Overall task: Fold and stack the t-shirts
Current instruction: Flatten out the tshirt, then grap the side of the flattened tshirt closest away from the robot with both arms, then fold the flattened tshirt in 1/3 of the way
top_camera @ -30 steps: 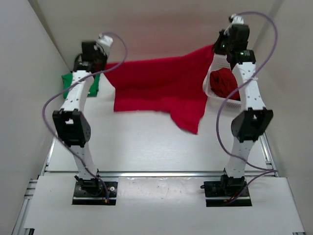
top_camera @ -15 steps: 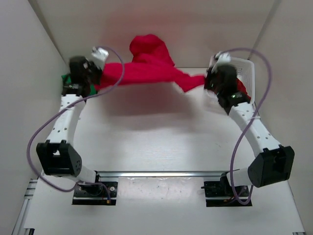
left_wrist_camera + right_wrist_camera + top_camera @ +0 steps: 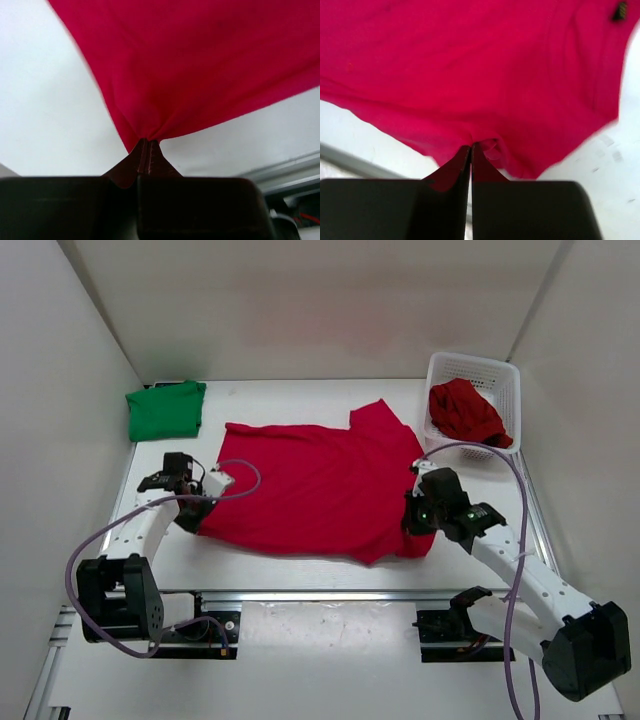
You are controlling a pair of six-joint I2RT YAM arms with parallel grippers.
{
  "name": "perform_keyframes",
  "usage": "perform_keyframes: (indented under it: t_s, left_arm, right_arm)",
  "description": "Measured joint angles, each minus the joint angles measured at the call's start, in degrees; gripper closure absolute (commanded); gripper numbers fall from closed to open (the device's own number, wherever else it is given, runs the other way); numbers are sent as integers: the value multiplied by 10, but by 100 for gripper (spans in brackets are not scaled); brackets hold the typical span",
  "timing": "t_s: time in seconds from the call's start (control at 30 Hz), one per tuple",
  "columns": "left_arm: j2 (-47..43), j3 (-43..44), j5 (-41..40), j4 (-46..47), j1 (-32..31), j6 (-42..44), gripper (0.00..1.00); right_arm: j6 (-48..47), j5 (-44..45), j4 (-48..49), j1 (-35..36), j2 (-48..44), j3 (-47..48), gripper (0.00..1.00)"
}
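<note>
Your red t-shirt (image 3: pixel 315 485) is no longer bunched in the air but lies spread flat just left of the basket (image 3: pixel 505 380), your left gripper (image 3: pixel 146 150) and right gripper (image 3: pixel 471 150) each clenched on a near corner, so folding can begin.

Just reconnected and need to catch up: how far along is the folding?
Done: the green shirt lies folded at the far left. In hand: a red shirt is spread flat, left gripper and right gripper each shut on its near edge. Left: fold it, stack it, then the other red shirt, crumpled in the basket.
</note>
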Motion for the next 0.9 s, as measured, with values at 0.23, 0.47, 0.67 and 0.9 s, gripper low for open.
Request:
perform_keyframes:
  t_s: [0.23,0.47,0.67,0.9]
  left_arm:
    - [-1,-44,-30,-52,3,12,100]
    - [26,15,-32,-48,1,-16,100]
    - [150,132,-23,-18,-1,-70,100]
    - [249,205,-18,-13,-8,-123,100]
  right_arm:
    - [20,-47,-33,-15,-2,-52,100]
    - [-4,-56,-26,-47,54,-12,100]
    - [-44,-60,7,-90,134,50,100]
    - [-86,-65,33,-129,213,84,100]
